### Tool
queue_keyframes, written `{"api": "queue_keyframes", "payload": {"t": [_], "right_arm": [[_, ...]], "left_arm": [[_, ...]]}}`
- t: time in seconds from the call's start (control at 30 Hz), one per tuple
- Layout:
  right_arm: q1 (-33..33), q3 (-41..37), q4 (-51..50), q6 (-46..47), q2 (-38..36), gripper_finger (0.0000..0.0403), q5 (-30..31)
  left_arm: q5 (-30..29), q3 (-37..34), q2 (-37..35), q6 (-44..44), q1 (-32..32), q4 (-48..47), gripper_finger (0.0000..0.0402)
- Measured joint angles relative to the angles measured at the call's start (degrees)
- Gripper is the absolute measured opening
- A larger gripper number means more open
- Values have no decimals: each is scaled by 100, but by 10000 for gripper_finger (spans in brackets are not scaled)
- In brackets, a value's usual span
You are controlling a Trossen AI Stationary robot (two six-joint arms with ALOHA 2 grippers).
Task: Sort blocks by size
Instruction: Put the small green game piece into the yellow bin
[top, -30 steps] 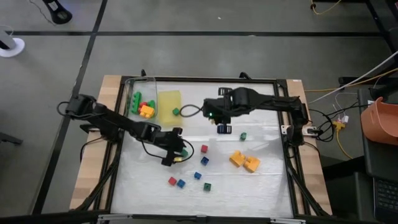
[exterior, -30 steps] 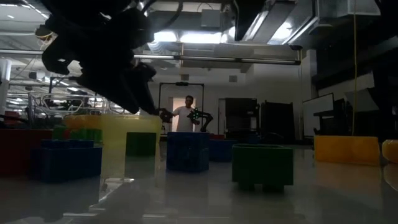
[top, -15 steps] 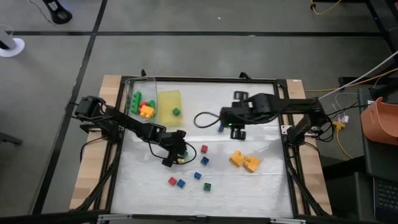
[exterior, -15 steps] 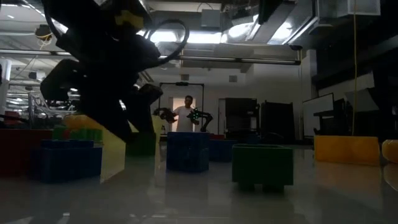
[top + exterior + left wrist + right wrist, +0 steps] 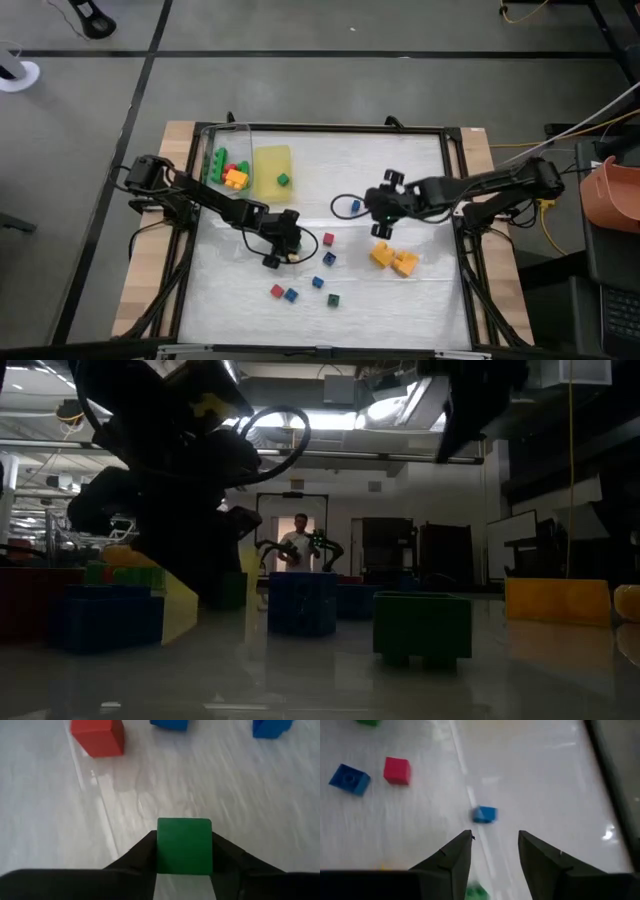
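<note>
My left gripper [image 5: 287,243] is near the table's middle, shut on a small green cube [image 5: 184,845]. Ahead of it lie a red cube [image 5: 97,737] and two blue cubes [image 5: 170,723]. My right gripper [image 5: 383,205] is open and empty, right of the middle, over the table. A blue cube [image 5: 485,814] lies just ahead of its fingers, and a green cube [image 5: 477,892] lies below them. Several small cubes [image 5: 318,282] and two orange bricks [image 5: 393,258] are scattered on the table. One green cube [image 5: 283,180] rests on the yellow tray [image 5: 270,160]. My left gripper pinches the green cube by two opposite side faces [image 5: 161,847] between its two fingers. The cube's top face shows between the fingertips. I cannot tell whether the cube is clear of the table.
A clear container [image 5: 225,165] at the far left holds green, red and orange bricks, next to the yellow tray. A black frame [image 5: 455,215] runs round the white table top. A person stands far off in the room behind [image 5: 297,545].
My right gripper has drawn away from the yellow tray toward the table's right edge and a little toward the near edge, open and empty. My left gripper has stayed near the middle and has closed on the green cube.
</note>
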Motion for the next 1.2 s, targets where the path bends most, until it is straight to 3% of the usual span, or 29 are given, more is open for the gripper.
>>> {"api": "queue_keyframes", "payload": {"t": [0.17,0.3,0.47,0.77,0.97,1.2], "right_arm": [[-4,-1147,1964,10,98,161,-98],[-4,-1604,2703,-27,212,161,-91],[-4,-1659,2832,117,297,161,42],[-4,-1655,3059,131,293,161,92],[-33,-1655,3058,133,293,161,176],[-227,-1655,3062,137,293,161,40]], "left_arm": [[0,120,-206,-370,33,-82,114],[-38,288,-618,-477,211,-417,114],[-557,430,-1405,-495,658,-1002,115],[-2209,437,-2527,-319,1800,-2043,132],[-2269,432,-2497,-366,2345,-2060,146],[-2260,428,-2419,-712,2575,-2188,202]]}}
